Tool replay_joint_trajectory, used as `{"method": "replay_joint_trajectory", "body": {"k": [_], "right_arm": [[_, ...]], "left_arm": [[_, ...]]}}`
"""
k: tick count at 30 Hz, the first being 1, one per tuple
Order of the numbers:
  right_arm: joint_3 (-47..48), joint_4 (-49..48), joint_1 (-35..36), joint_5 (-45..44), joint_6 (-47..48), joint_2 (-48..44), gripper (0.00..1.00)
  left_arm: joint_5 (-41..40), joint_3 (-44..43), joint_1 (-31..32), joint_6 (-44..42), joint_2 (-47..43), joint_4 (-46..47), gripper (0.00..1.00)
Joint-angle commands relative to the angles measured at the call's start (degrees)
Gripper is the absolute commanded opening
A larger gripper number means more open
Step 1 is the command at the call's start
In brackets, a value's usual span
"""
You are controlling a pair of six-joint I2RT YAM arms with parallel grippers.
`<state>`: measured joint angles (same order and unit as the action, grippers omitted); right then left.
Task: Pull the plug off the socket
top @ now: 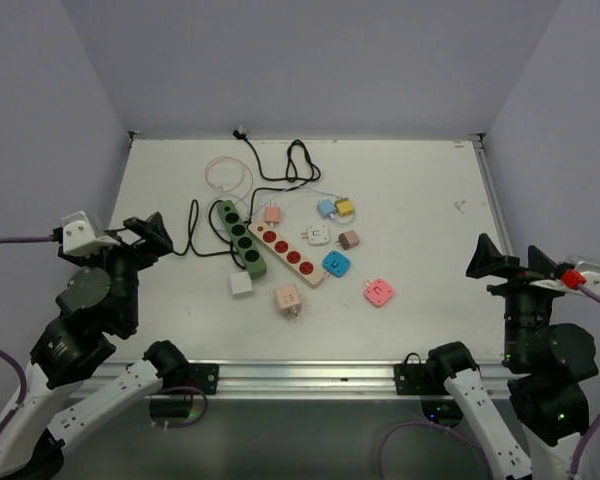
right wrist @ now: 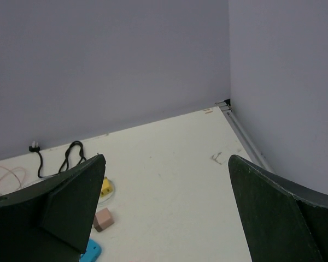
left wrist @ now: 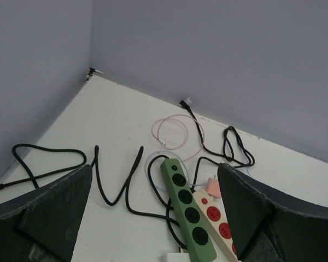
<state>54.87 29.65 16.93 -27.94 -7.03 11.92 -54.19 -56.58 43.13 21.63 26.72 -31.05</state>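
A green power strip lies left of centre beside a beige strip with red sockets. Every socket that shows on both is empty. Loose plugs lie around them: a pink one at the beige strip's far end, a white one beside it, and a white cube at the green strip's near end. My left gripper hangs open at the table's left edge, holding nothing. At the right edge my right gripper is also open and holds nothing.
More plugs are scattered: blue, yellow, brown, cyan, pink-red, peach. A black cable and a thin pink wire loop lie toward the back wall.
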Motion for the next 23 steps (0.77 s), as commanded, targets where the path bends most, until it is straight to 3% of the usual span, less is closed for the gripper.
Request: {"method": "replay_joint_trajectory", "body": {"k": [1, 10, 23], "right_arm": [[-1.8, -1.8, -0.1, -0.4, 2.2, -1.1, 0.99], [-3.6, -3.6, 0.0, 0.7, 2.3, -0.8, 0.99], [-4.7, -4.8, 0.0, 1.5, 2.6, 0.2, 0.99]], "left_arm": [[-8.3, 2.6, -0.2, -1.4, -3.6, -0.2, 1.0], [-13.4, 7.9, -0.2, 0.0, -9.9, 3.3, 1.0], [-14.0, 8.5, -0.2, -0.5, -8.2, 4.3, 1.0]]}}
